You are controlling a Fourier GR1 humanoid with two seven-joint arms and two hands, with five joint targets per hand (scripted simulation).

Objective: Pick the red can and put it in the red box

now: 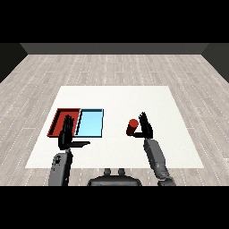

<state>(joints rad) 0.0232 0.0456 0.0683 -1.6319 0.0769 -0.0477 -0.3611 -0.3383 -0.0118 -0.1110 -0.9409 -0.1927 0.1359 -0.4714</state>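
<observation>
We see our right hand point(145, 126) raised over the white rectangular tabletop point(134, 96), fingers straight and pointing up, thumb spread toward the small red cylindrical can point(132, 127). The can stands just beside the hand on its left, near the middle of the tabletop toward the front edge; we cannot tell whether the thumb touches it, and nothing is curled round it. Our left hand point(67, 134) is likewise open, fingers straight, thumb stretched out to the right, holding nothing. It hovers over the near edge of the shallow red tray point(57, 117), which lies by the tabletop's left edge, side by side with the light blue tray point(90, 123).
</observation>
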